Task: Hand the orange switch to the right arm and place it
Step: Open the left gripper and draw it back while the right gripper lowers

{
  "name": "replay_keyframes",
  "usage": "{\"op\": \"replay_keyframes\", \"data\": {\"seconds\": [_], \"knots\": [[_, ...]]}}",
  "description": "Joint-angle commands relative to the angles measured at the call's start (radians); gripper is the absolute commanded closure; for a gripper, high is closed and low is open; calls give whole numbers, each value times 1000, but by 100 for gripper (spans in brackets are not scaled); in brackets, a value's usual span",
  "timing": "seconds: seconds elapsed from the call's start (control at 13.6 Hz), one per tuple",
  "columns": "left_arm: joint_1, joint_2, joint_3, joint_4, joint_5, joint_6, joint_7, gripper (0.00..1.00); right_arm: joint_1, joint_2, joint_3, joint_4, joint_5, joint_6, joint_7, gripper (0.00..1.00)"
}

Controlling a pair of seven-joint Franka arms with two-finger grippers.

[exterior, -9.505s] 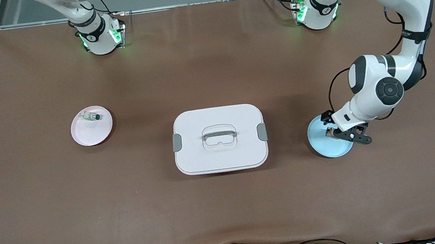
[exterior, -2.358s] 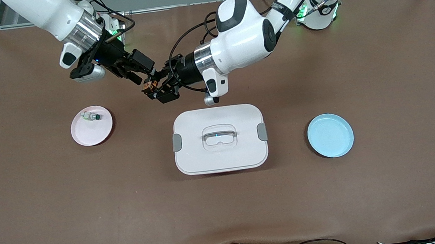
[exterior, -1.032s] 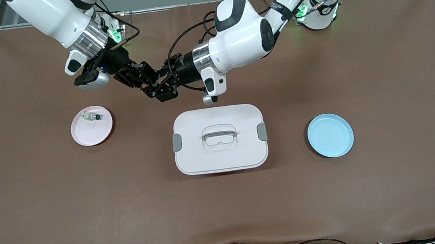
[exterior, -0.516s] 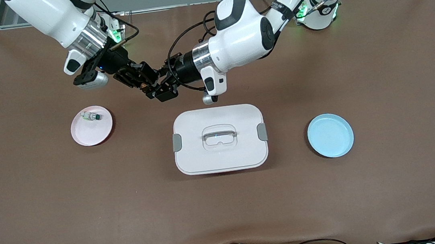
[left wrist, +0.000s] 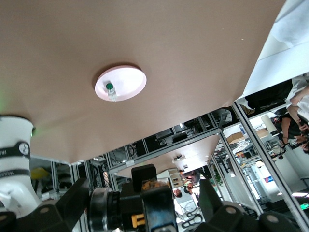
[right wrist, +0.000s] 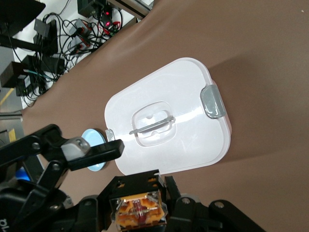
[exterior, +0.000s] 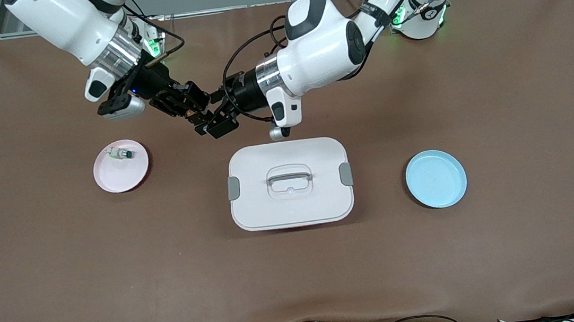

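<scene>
Front view has both arms meeting in the air above the bare brown worktop (exterior: 64, 270), between the pink plate (exterior: 120, 166) and the white lidded box (exterior: 289, 183). The right arm slants down from its base, and its right hand (exterior: 188, 107) reaches toward the left arm. The left arm comes in high and slanting down, its big white wrist tipped sideways, left hand (exterior: 212, 121) pointing back at it. The two hands sit tip to tip, too tangled here to read the fingers.

The right wrist view settles it. The right hand (right wrist: 139, 205) has its dark fingers (right wrist: 89, 212) closed on the orange switch (right wrist: 139, 212), seen as an orange-marked face. The left hand's fingers (right wrist: 91, 153) stand spread, one alongside and clear of the switch. The box lies below, a sliver of the blue plate (right wrist: 94, 145) behind one finger.

The left wrist view shows the right hand (left wrist: 144, 203) end-on, an orange glint at its tip, with the left hand's two fingers wide apart either side. On the pink plate lies a small clear piece with a green tip (left wrist: 110, 90).

No writing I can read.
</scene>
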Motion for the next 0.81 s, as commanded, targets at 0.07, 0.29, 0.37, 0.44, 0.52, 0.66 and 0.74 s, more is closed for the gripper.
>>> {"op": "replay_keyframes", "data": {"seconds": [0.07, 0.29, 0.37, 0.44, 0.52, 0.66, 0.74], "knots": [[40, -10, 6, -43, 197, 5, 81, 0, -74, 25, -2, 58, -12, -136, -208, 100], [80, -38, 6, -138, 317, 2, 82, 0, -180, 37, -2, 92, -35, -294, -536, 100], [104, -46, 6, -163, 354, 2, 84, 0, -209, 37, -3, 90, -58, -323, -642, 100], [127, -56, 6, -184, 376, 0, 89, 0, -240, 37, -3, 89, -110, -354, -727, 100], [150, -58, 6, -192, 376, 0, 99, 0, -264, 39, -3, 89, -170, -391, -794, 100], [185, -88, 6, -227, 437, -58, 162, 0, -307, 39, -3, 75, -282, -429, -931, 100], [214, -110, 6, -252, 504, -117, 200, 0, -327, 39, -3, 61, -312, -436, -1015, 100]]}}
